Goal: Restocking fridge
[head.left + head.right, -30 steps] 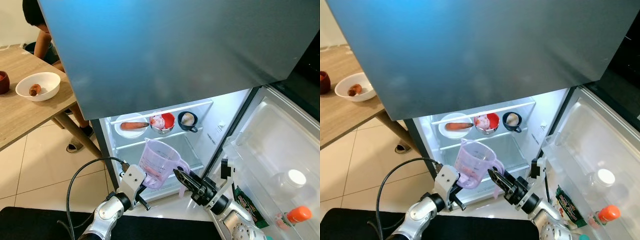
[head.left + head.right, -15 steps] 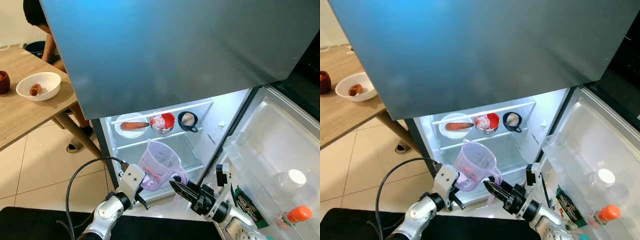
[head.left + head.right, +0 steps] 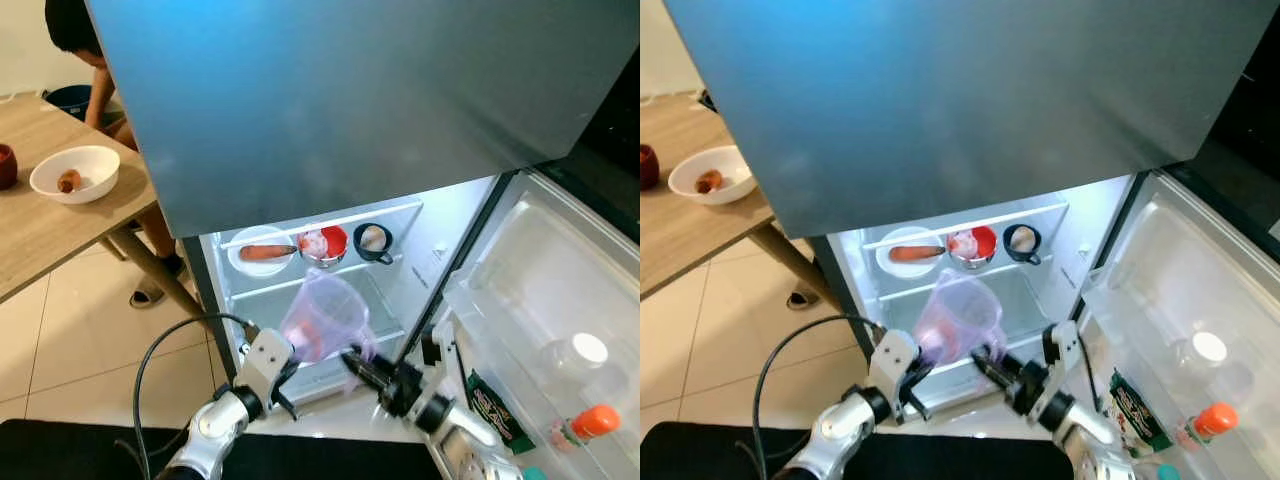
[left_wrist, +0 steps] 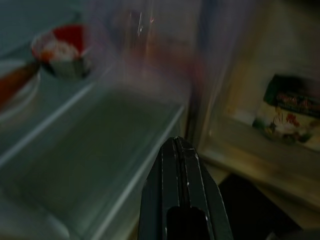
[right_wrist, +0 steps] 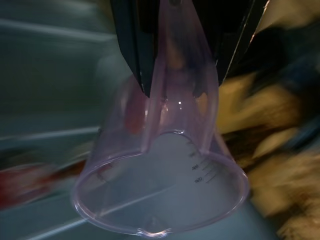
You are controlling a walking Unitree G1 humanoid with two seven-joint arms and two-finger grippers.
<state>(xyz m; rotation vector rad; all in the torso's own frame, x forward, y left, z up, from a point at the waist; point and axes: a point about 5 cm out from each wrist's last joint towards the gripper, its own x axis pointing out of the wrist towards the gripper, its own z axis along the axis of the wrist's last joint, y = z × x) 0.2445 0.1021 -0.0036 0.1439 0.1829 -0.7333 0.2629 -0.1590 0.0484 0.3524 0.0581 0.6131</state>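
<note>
Right wrist view: right gripper (image 5: 175, 75) pinches the handle of the clear purple measuring jug (image 5: 160, 195), fingers either side. In the head views the jug (image 3: 325, 318) hangs tilted in front of the open fridge (image 3: 395, 285), below its shelf of bowls. Left gripper (image 4: 181, 150) pressed together, just below the jug.

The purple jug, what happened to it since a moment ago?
The jug shifted and tilted a little. The right gripper stayed closed on its handle. The left gripper stayed under the jug. The carrot plate and bowls stayed put.
</note>
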